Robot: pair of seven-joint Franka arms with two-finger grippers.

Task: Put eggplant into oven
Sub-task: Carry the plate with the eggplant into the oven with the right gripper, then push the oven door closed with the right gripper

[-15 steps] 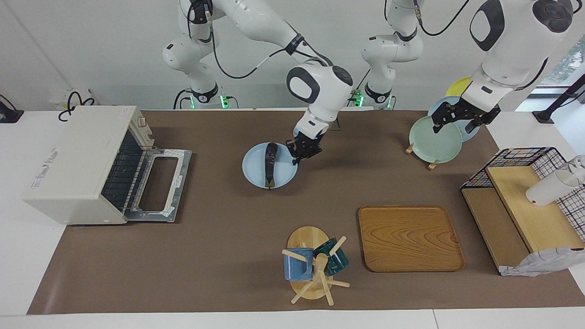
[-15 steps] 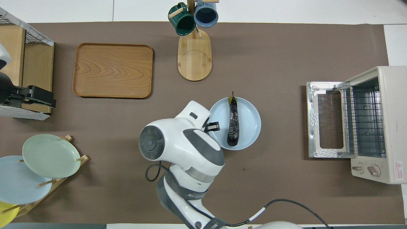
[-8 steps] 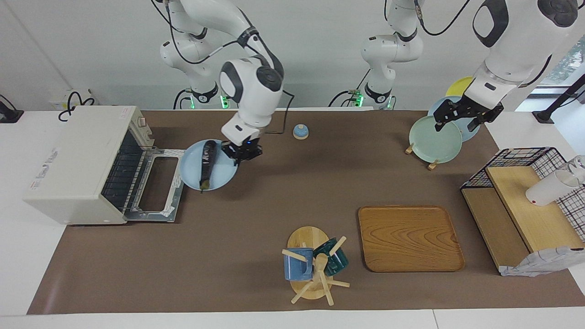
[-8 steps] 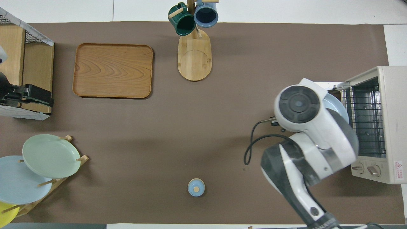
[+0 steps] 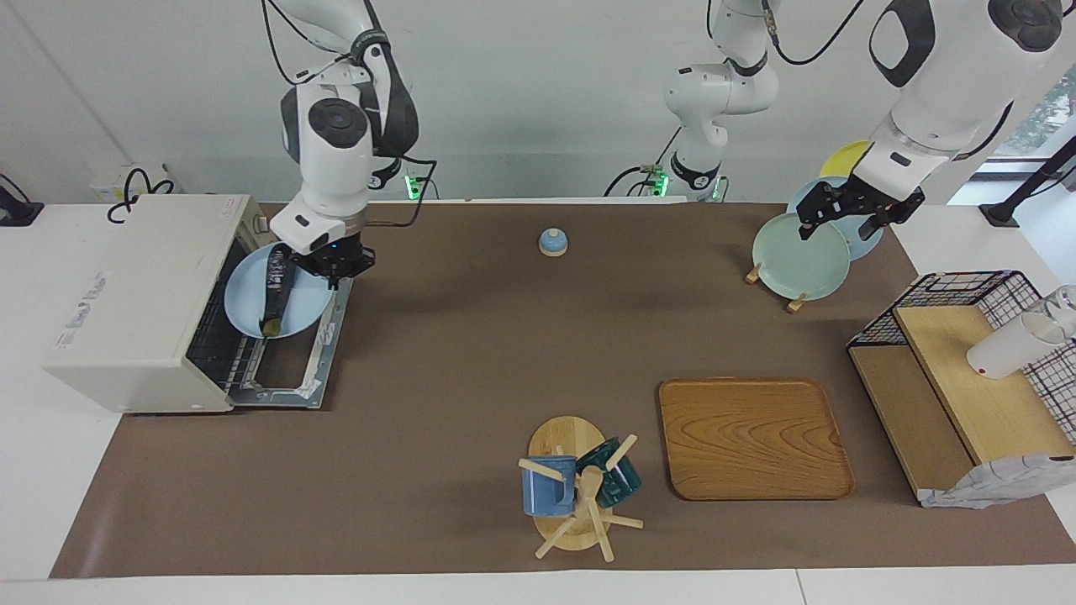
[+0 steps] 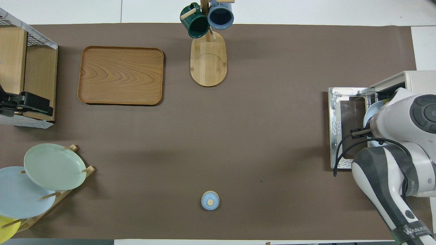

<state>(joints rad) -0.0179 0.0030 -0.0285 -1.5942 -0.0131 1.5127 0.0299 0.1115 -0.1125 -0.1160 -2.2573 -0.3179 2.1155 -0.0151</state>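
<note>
The off-white oven (image 5: 134, 294) stands at the right arm's end of the table with its door (image 5: 294, 353) folded down open. My right gripper (image 5: 329, 262) is shut on the rim of a light blue plate (image 5: 245, 318) and holds it above the door, partly in the oven's mouth. The dark eggplant (image 5: 275, 286) lies along the plate. In the overhead view the right arm covers the eggplant; only the plate's edge (image 6: 369, 114), the door (image 6: 347, 112) and the oven (image 6: 419, 78) show. My left gripper (image 5: 845, 220) is open and waits near the plate rack.
A small blue bell (image 5: 552, 242) sits near the robots. A mug tree (image 5: 576, 487) and a wooden tray (image 5: 752, 437) lie farther out. A rack of plates (image 5: 799, 252) and a wire shelf (image 5: 958, 370) with a white cup (image 5: 1013, 344) stand at the left arm's end.
My right gripper has carried the plate with the eggplant from the table's middle to the oven's open mouth. The bell is uncovered. The left arm has barely moved.
</note>
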